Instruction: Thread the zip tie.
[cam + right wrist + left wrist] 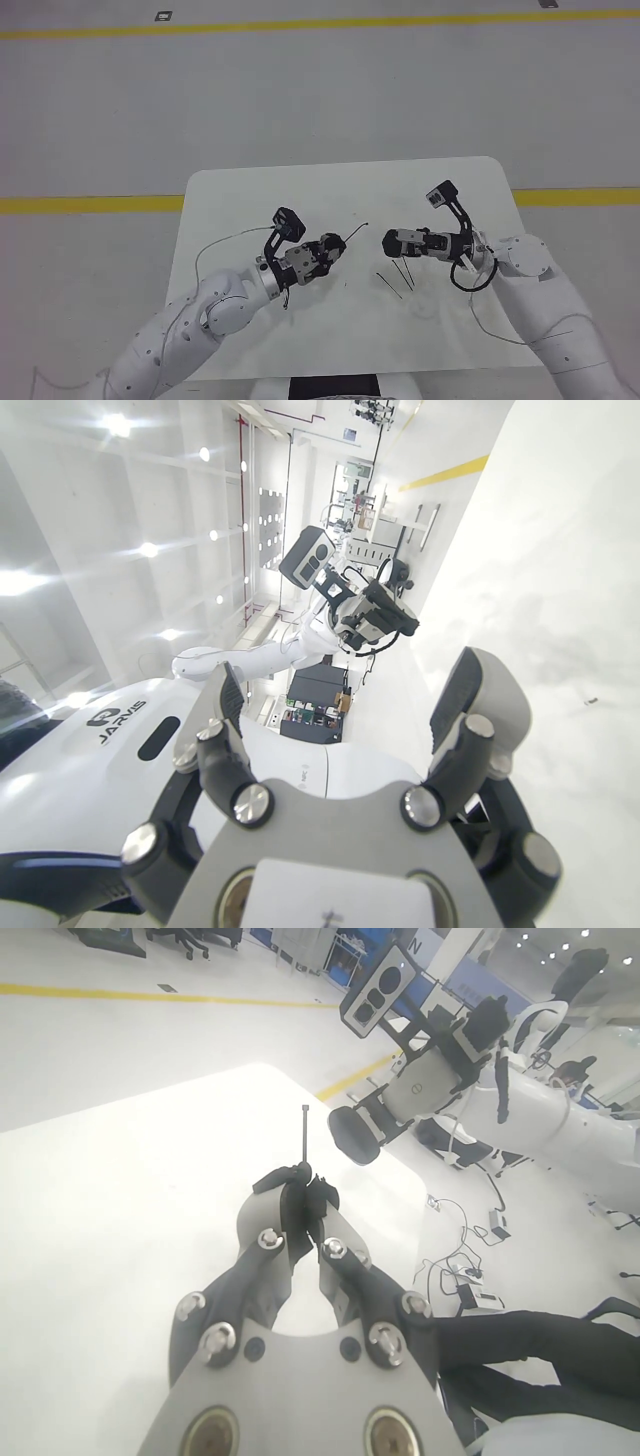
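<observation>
Our left fingers [287, 1208] pinched the zip tie [304, 1138]; our right fingers [452, 695] gaped empty. We judged holding it steady essential.

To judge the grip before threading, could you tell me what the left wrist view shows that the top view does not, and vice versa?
Left wrist view adds: the left gripper clamped shut on the zip tie, whose small blocky end is farthest from it. Top view adds: thin dark strips, likely spare ties, lying on the table between the arms. Both: the held tie jutting out, with the right gripper nearby but apart from it.
</observation>
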You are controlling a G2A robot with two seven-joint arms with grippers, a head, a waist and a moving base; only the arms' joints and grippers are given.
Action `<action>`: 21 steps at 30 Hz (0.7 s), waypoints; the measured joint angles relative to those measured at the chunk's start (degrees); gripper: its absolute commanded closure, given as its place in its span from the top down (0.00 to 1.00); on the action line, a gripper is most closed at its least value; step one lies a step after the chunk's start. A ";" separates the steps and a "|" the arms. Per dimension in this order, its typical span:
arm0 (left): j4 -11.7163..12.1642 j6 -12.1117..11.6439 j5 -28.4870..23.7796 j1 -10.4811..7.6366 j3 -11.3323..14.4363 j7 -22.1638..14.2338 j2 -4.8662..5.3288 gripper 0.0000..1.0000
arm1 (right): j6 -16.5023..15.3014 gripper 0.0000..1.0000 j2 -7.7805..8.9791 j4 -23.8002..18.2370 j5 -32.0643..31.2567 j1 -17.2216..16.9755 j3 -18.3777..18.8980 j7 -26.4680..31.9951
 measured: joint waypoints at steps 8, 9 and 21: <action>0.20 0.80 0.48 0.02 -0.21 -0.16 -0.14 0.00 | 0.00 1.00 -0.23 -0.98 0.90 -0.57 -0.93 -1.26; 0.34 0.70 0.54 0.04 -0.29 -0.30 -0.15 0.00 | 0.01 1.00 -0.35 -0.65 2.42 -0.65 -1.34 -0.71; -4.71 0.00 -4.74 -0.05 1.81 1.69 2.64 0.00 | 0.00 1.00 -1.69 7.96 21.40 3.80 -5.74 10.01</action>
